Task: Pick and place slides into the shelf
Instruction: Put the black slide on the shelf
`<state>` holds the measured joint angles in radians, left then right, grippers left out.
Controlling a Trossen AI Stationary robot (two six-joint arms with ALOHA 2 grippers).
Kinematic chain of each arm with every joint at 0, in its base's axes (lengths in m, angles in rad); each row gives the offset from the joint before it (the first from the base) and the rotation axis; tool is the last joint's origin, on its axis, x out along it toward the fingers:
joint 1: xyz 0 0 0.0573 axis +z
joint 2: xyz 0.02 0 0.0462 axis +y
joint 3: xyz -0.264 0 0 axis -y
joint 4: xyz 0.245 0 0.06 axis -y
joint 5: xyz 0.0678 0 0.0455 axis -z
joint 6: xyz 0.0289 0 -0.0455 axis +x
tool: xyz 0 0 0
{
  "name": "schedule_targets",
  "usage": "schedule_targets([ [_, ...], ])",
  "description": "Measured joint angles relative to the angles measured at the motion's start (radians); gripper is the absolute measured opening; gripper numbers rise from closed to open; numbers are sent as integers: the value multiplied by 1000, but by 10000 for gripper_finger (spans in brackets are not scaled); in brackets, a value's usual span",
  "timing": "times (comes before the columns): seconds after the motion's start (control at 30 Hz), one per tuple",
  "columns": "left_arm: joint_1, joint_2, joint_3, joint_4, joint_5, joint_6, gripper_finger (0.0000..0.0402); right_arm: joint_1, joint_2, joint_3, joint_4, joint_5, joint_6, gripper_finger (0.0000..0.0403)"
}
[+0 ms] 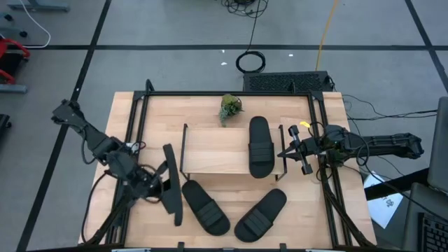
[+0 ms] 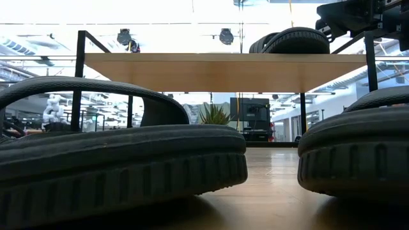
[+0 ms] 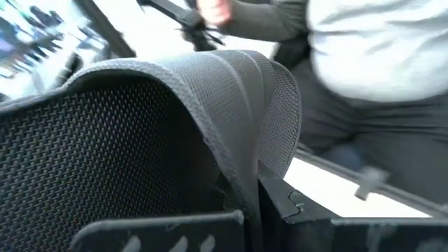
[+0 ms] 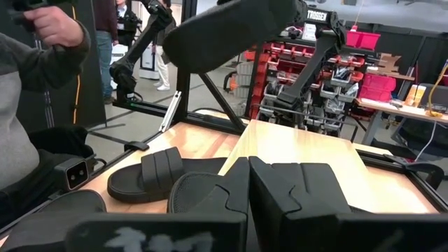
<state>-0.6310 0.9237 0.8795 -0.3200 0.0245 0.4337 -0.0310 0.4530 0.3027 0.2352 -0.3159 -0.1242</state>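
Note:
My left gripper (image 1: 162, 183) is over the table's near left part and is shut on one black slide (image 1: 171, 185), which also shows in the air in the right wrist view (image 4: 231, 28). The shelf (image 1: 217, 150) stands mid-table with a second slide (image 1: 260, 147) lying sole-down on its top board (image 2: 223, 71). Two more slides (image 1: 205, 206) (image 1: 260, 213) lie flat on the table in front of the shelf. My right gripper (image 1: 288, 150), shut (image 4: 248, 189), hovers at the shelf's right end above top-board height. My left gripper pinches the slide at the strap's edge (image 3: 245, 175), where the ribbed band comes down to the sole, between its two fingers (image 3: 168, 231). It comes level from the table's left, across the slide's length. The slide is lifted clear and turned on its side edge.
A small plant (image 1: 229, 106) stands behind the shelf near the far edge. The two slides on the table fill the low view's foreground (image 2: 121, 160) (image 2: 358, 153). A person in grey (image 3: 364, 49) stands beyond the table's near left side. The black table frame (image 1: 231, 93) runs along the edges.

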Motion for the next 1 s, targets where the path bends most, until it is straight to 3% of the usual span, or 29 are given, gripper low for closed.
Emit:
schedule_targets([
  [0.2, 138, 0, 49, 15, 1, 86, 1, 0, 0, 0, 0, 0, 0, 0],
  [0.43, 300, 37, 249, -135, 74, 14, 1, 0, 0, 0, 0, 0, -16, 0],
  [0.63, 417, 191, 542, -449, 131, -55, 1, 0, 15, 0, 0, 2, -30, 0],
  [0.9, 539, 417, 876, -837, 235, -8, 1, 0, 22, 0, 7, 3, -37, 0],
  [1.0, 599, 503, 982, -983, 329, -9, 1, 0, 22, 0, 15, 3, -36, 0],
])
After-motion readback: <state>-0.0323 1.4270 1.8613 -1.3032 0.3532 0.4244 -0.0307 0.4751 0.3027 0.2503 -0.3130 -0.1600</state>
